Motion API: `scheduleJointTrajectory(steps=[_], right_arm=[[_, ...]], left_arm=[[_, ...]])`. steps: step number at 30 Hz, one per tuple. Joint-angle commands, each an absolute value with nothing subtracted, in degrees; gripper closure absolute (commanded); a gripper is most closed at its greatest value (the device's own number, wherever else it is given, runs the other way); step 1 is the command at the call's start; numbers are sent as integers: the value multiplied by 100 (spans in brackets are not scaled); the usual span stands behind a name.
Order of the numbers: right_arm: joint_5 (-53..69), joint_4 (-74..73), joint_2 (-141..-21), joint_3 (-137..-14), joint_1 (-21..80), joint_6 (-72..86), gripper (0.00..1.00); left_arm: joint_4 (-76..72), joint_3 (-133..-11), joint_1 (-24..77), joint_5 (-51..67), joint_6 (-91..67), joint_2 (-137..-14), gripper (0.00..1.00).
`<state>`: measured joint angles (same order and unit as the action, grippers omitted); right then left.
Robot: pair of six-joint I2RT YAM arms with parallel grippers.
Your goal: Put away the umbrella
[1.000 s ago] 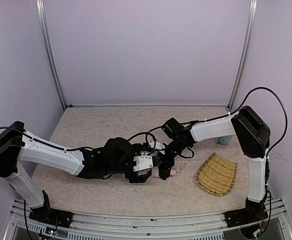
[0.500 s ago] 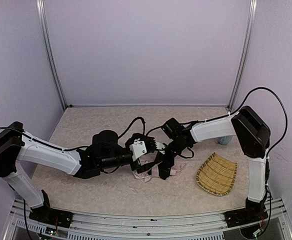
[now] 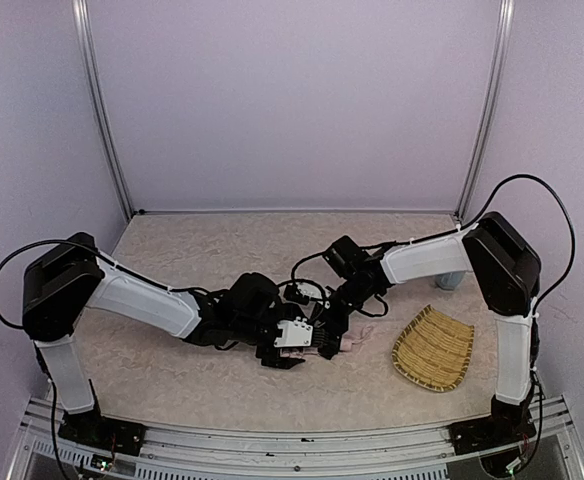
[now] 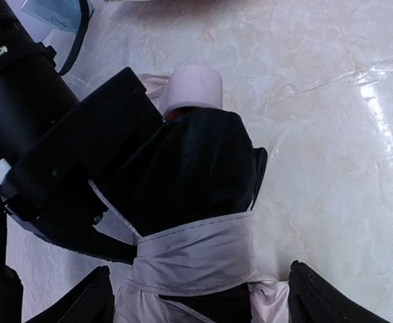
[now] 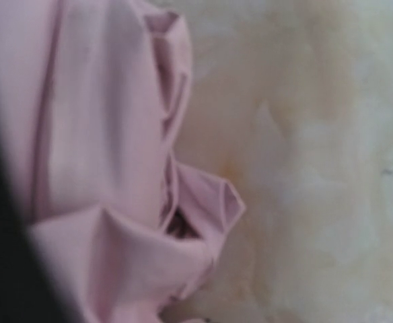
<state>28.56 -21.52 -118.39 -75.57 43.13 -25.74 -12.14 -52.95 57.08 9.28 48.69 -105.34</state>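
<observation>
The top camera looks down from high behind your arms (image 3: 137, 300) at the whole tabletop (image 3: 172, 250). The left wrist camera peeks past the left pincer (image 4: 203, 303), close over the umbrella (image 4: 196, 168). The right wrist camera sits so near the umbrella it blurs. All three see it.

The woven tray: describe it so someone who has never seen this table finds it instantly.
Start at the beige table, then go to its right side, next to the right arm. There lies the woven tray, straw-coloured, ribbed and fan-shaped, unlike the pink-and-black umbrella bundled at mid-table.
</observation>
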Motion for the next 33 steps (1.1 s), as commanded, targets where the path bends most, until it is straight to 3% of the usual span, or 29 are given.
scheduleJointTrajectory(steps=[1,10,11,14,19,24,30,33], right_arm=[[2538,-2397,-12036,-7425,4319,-2439,100],[2581,-2435,-12018,-7478,4242,-2384,100],[2596,-2433,-12015,-7481,4237,-2378,100],[2619,-2451,-11990,-7503,4223,-2333,100],[2669,-2450,-11854,-7470,4147,-2261,100],[2574,-2467,-11803,-7437,4040,-2178,100],[2373,-2208,-11650,-7276,3869,-1889,100],[2235,-2095,-11546,-7182,3736,-1714,85]], left_arm=[[-541,-5724,5748,433,5146,-10977,14],[177,-6113,5689,-656,5017,-11711,24],[258,-6146,5679,-599,4984,-11742,28],[342,-6185,5667,-452,4906,-11760,55],[571,-6177,5610,-294,4861,-11729,73],[455,-6232,5601,-574,4740,-11781,100],[-583,-6137,5645,-1647,4562,-11793,100],[-1323,-5765,5728,-1319,4380,-11309,100]])
